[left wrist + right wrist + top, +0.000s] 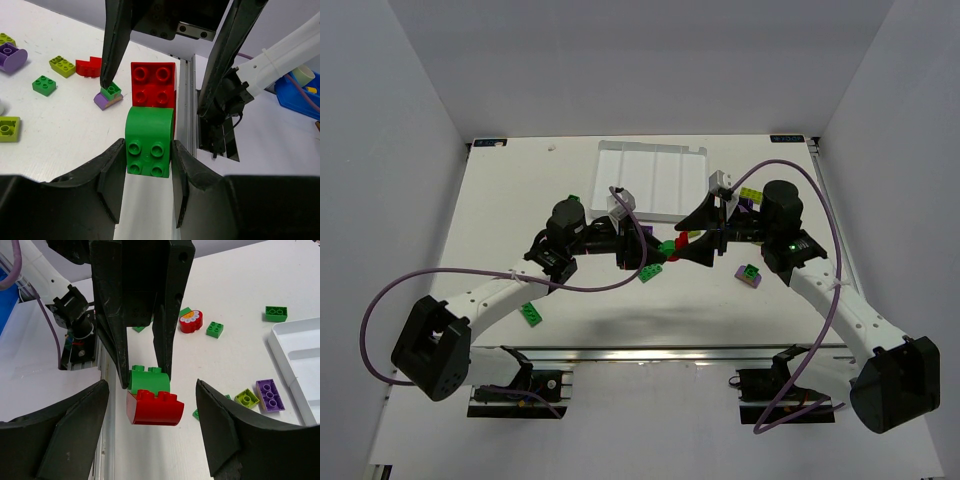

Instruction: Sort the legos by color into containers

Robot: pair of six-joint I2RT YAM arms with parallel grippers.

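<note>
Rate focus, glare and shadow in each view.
Top view: even light, soft shadows under the arms, white tray barely stands out from the table. Left wrist view: green brick sharp. Right wrist view: red brick crisp, own fingers dark, detailless.

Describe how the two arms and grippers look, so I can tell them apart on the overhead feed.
Both match: the left arm and right arm have white links with black joint housings and black base blocks. A purple cable loops along each. The left gripper and right gripper are black, with broad curved fingers.
</note>
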